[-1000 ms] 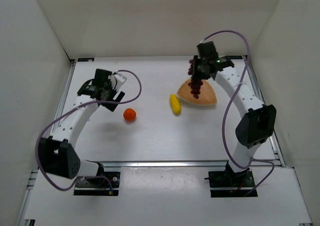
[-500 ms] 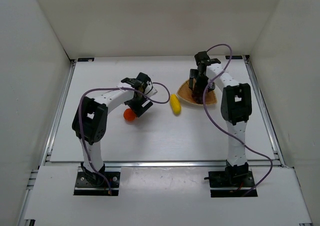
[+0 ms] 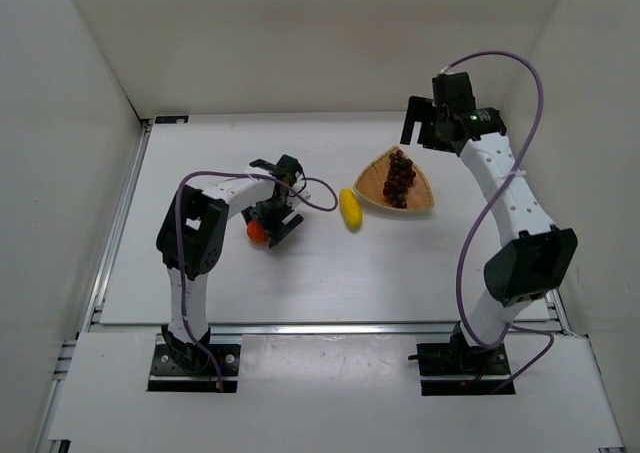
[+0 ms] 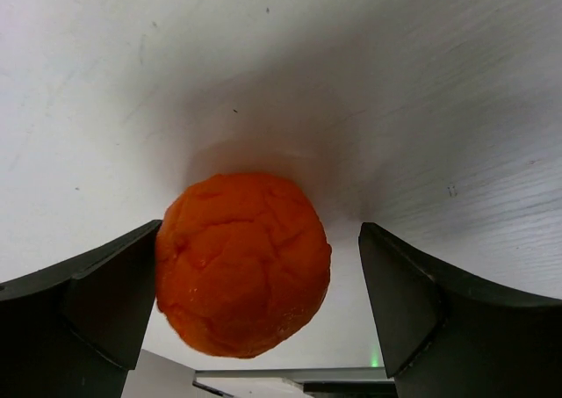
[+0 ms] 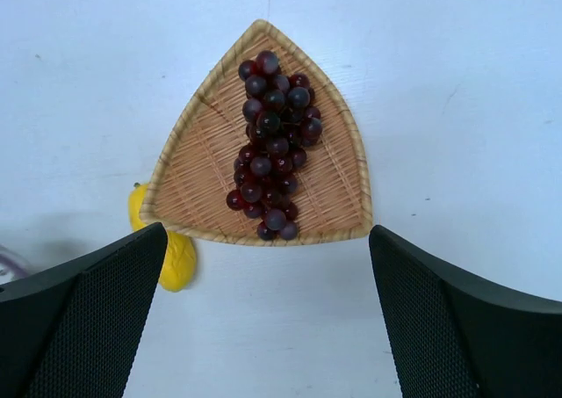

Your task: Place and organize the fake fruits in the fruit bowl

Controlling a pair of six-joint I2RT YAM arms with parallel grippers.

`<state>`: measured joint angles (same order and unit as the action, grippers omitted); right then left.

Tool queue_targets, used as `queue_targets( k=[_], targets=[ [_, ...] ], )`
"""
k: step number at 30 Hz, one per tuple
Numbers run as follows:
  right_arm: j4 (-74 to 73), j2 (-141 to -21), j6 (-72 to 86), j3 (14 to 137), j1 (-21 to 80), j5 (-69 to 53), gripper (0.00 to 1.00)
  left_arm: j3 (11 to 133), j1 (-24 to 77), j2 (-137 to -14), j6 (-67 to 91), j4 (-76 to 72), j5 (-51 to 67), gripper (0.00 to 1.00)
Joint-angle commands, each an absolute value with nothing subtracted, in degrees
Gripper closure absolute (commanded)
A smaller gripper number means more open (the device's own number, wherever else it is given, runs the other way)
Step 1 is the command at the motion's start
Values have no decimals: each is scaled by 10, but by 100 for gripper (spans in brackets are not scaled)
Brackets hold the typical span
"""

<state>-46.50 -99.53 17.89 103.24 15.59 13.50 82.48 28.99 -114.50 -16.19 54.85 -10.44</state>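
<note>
Counts: three fruits, one bowl, two grippers.

- One orange ball [image 3: 258, 231] sits on the table [image 3: 330, 283], left of centre.
- One grape bunch [image 3: 399, 178] lies in the wicker bowl [image 3: 374, 186], running from the apex to the wide rim.
- One yellow fruit [image 3: 350, 209] lies on the table just beside the bowl's left corner. Whether it touches the bowl I cannot tell.

Left gripper [image 3: 270, 223] is low at the orange ball. Its fingers [image 4: 97, 301] are spread with the ball between them. One finger is at the ball's skin and there is a clear gap on the other side, so it is not clamped.

Right gripper [image 3: 418, 131] is up above the back of the bowl, holding nothing. Its fingers [image 5: 88, 319] are wide apart.

View differences:
- The left wrist view shows the ball's wrinkled surface and the gap, which the top view cannot resolve. It shows only the ball, the fingers, the table and a bit of the rail and a dark part past its edge.
- The right wrist view shows the bowl weave [image 5: 206, 170] and single grapes [image 5: 272, 148].
- Only the top view shows all three fruits together.

Hidden or cut off:
- In the right wrist view the yellow fruit [image 5: 173, 256] is partly covered by the bowl rim and a finger.
- In the top view the left gripper covers part of the ball.
</note>
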Motion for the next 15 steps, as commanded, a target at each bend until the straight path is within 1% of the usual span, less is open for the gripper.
queue_targets(
  k=[1, 3, 4, 6, 7, 8, 10, 11, 13, 14, 15],
  targets=[
    [-461, -954, 185, 991, 146, 144, 0, 824, 289, -1140, -153, 574, -92, 0],
    [-461, -934, 185, 977, 141, 144, 0, 824, 289, -1146, -148, 574, -92, 0],
    [-456, -929, 185, 970, 141, 144, 0, 824, 289, -1146, -148, 574, -92, 7],
    [-456, -923, 185, 958, 141, 150, 0, 824, 289, -1152, -142, 579, -85, 17],
    [-456, -923, 185, 958, 141, 150, 0, 824, 289, -1157, -142, 585, -85, 31],
    [-456, -917, 185, 952, 141, 150, 0, 824, 289, -1158, -142, 585, -85, 39],
    [-456, -917, 185, 952, 141, 150, 0, 835, 289, -1158, -137, 591, -80, 52],
    [-456, -911, 185, 947, 141, 150, 0, 835, 289, -1158, -137, 592, -80, 63],
    [-456, -911, 185, 947, 141, 150, 0, 867, 289, -1158, -132, 610, -86, 69],
    [-456, -911, 185, 947, 141, 150, 0, 882, 289, -1151, -132, 618, -96, 69],
    [-456, -905, 191, 947, 141, 150, 0, 924, 296, -1151, -132, 625, -111, 69]
  ],
)
